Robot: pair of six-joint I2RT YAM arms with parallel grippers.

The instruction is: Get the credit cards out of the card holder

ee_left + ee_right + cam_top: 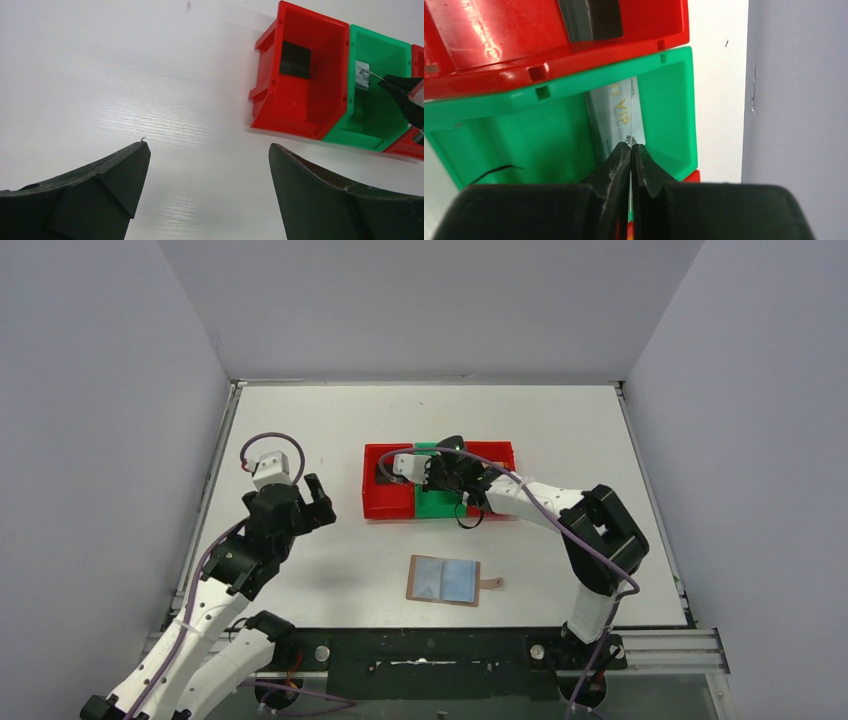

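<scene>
The right gripper (630, 147) is clenched on the near edge of a silver-grey card (621, 115). The card runs straight ahead of the fingertips, stands on its long edge inside the green bin (669, 100), and shows only as a thin edge against another card with gold "VIP" lettering. Just beyond the gripper's reach, in the next compartment, a red bin (300, 107) holds a black card (295, 59) leaning against its far wall. A second red bin touches the green one on the other side.

The card holder (445, 580) lies well behind the right gripper, toward the arm bases. It is spread open flat with its pale blue pockets facing up and its little strap tab (491, 583) pointing toward the right arm's side. Whether any card is left in those pockets is too small to tell.

The left gripper (209, 145) hangs released, jaws wide apart, with nothing between them. The bins sit ahead of it and off to its right, and the card holder is apart from it, nearer the bases.

Everything rests on a white table (330, 420) with a faint ribbed grain. Plain pale grey walls (430, 300) enclose it on three sides.
</scene>
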